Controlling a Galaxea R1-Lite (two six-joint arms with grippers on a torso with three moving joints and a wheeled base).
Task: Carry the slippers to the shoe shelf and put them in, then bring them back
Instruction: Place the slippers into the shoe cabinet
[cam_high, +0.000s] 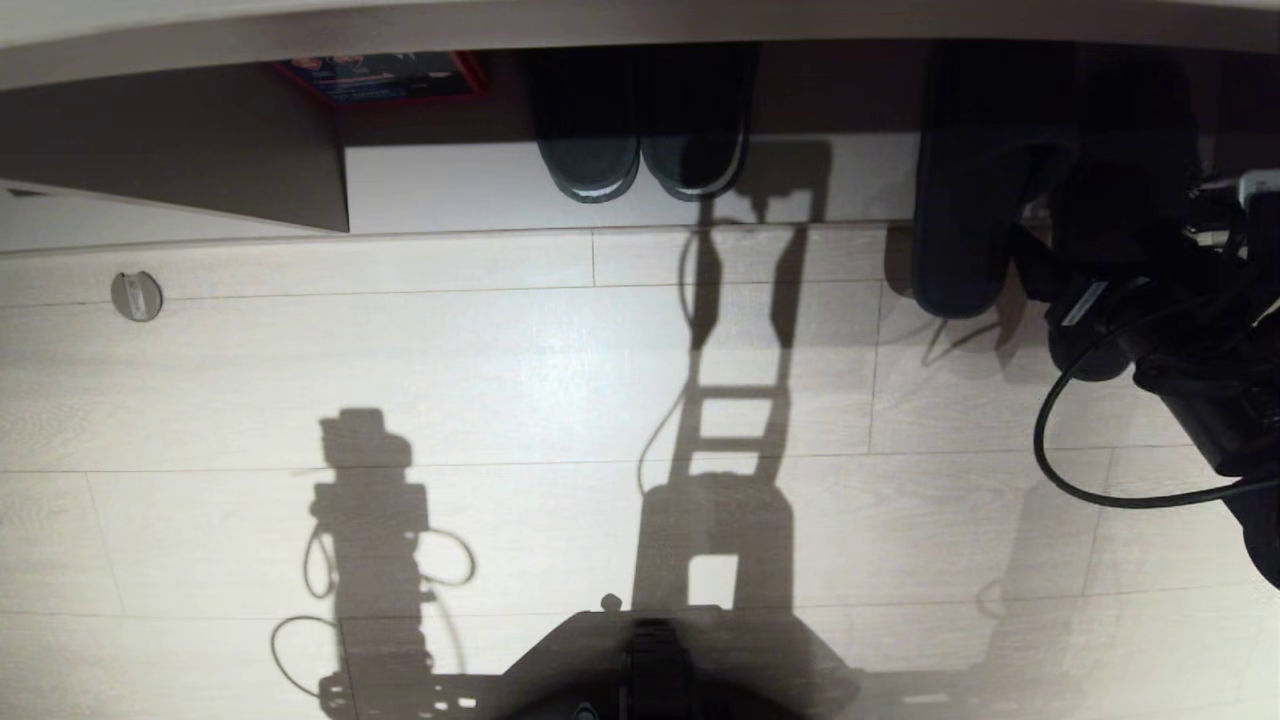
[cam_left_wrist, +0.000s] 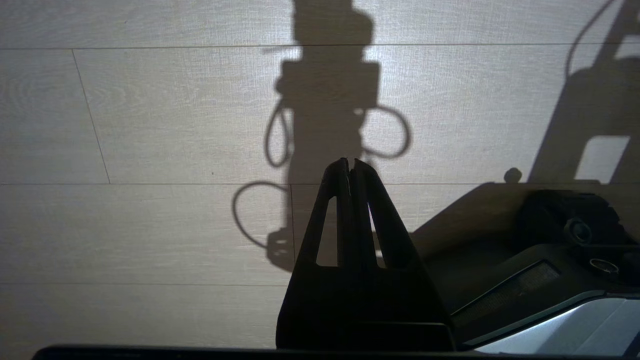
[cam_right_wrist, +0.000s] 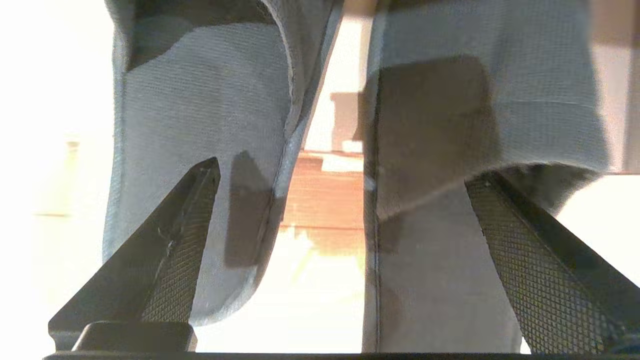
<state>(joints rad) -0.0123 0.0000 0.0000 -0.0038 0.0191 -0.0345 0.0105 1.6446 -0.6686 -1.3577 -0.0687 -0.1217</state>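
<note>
A: What can be made out of the slippers (cam_right_wrist: 210, 125)?

B: Woven blue-grey insoles and soft dark uppers are seen, lying at two o'clock on the shoe shelf (cam_high: 500, 190), heels overhanging its pale board.

A: And the right gripper (cam_right_wrist: 340, 250)?

B: Its mesh-textured fingers (cam_right_wrist: 180, 250) are spread wide, gripping nothing. The left gripper (cam_left_wrist: 350, 165) is pressed closed, empty. A glossy-rimmed pair (cam_high: 640, 140) is half shadowed at twelve.

We see a pale plank floor (cam_high: 500, 360) crossed by hard shadows, a round floor plate (cam_high: 136, 296), and brown board (cam_high: 180, 170) along the far edge.
</note>
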